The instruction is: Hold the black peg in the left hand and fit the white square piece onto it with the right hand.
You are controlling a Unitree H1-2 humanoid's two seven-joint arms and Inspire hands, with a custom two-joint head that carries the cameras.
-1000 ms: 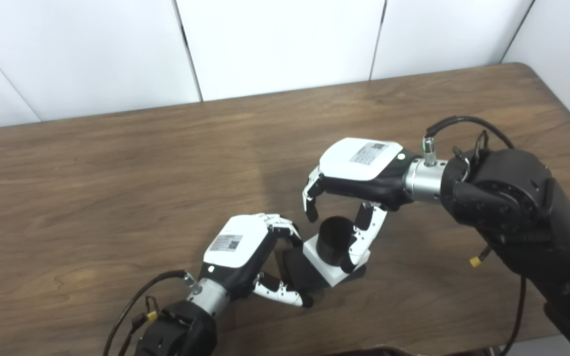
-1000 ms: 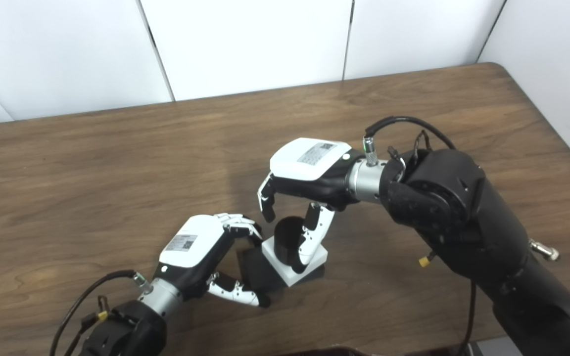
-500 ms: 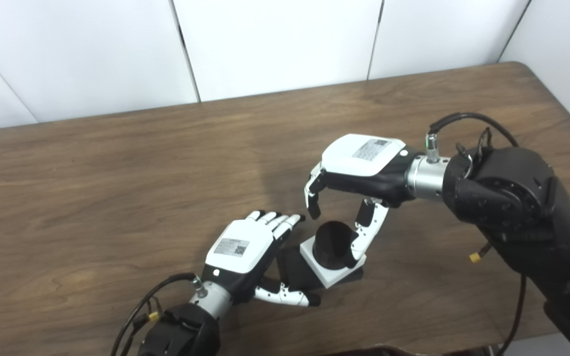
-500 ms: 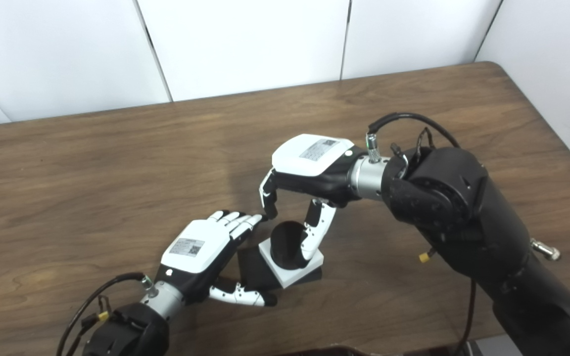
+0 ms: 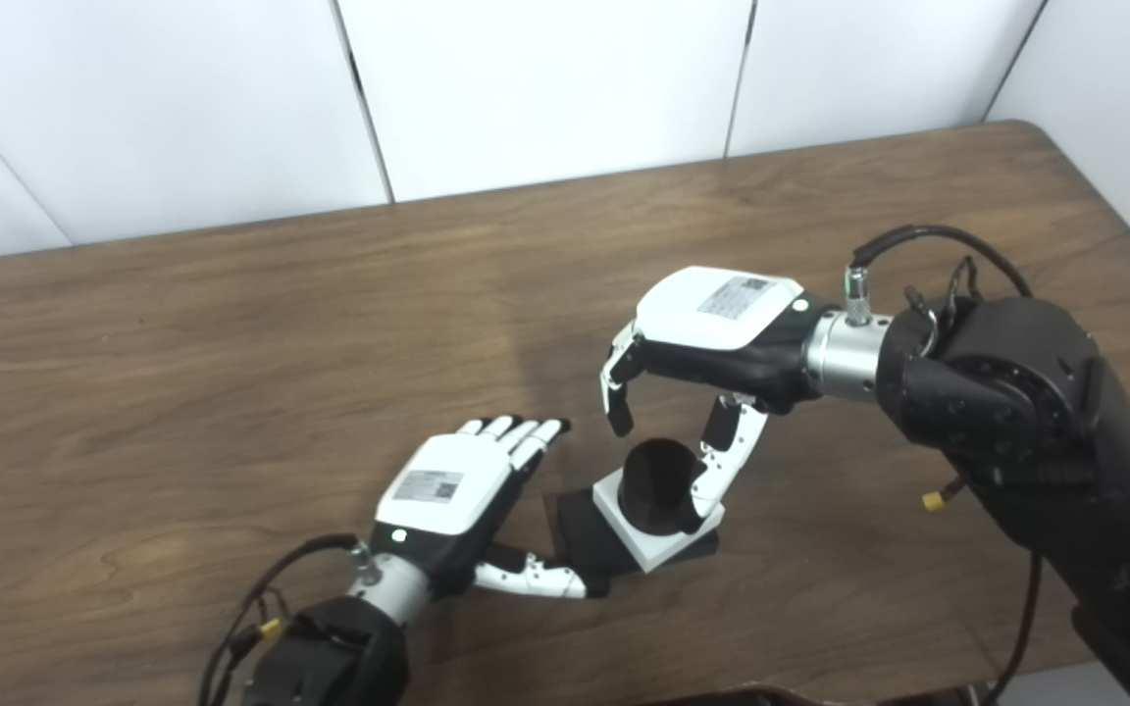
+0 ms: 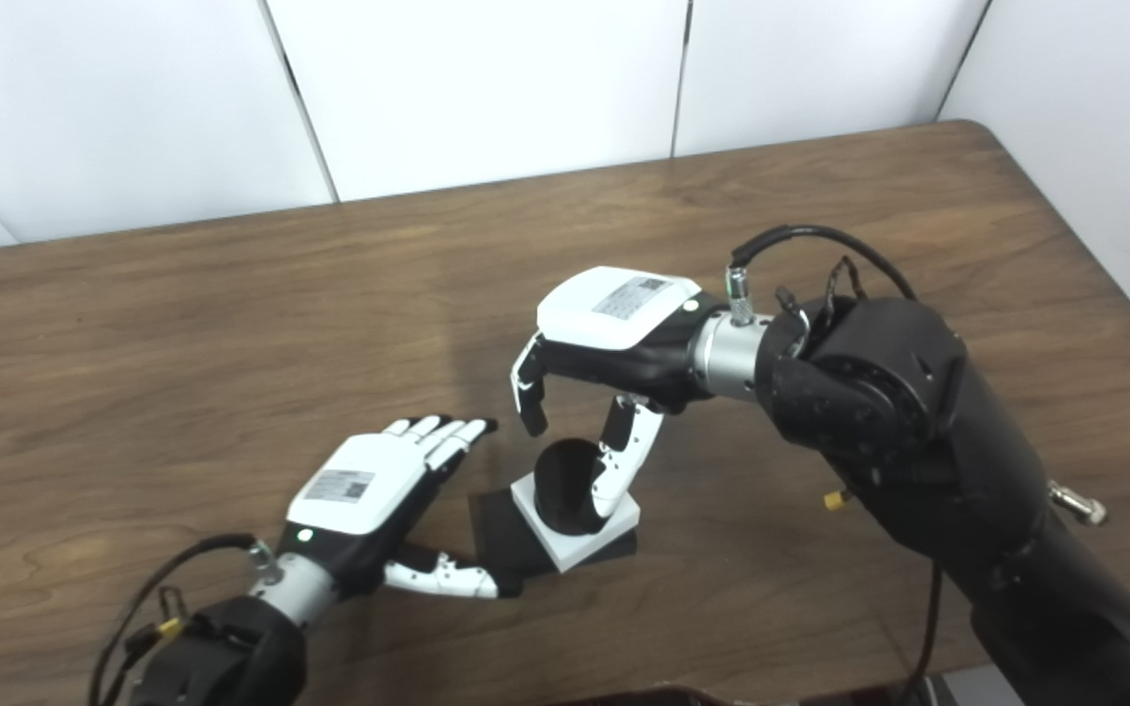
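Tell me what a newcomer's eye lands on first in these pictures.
First, the big black right arm ending in the right hand, arched over the black peg, which stands through the white square piece near the table's front middle. Its thumb lies against the peg's side. Just left of that, the left hand lies open, fingers spread, holding nothing.

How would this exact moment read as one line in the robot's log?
left hand: open, beside assembly | right hand: around black peg | white square piece: seated on peg | table
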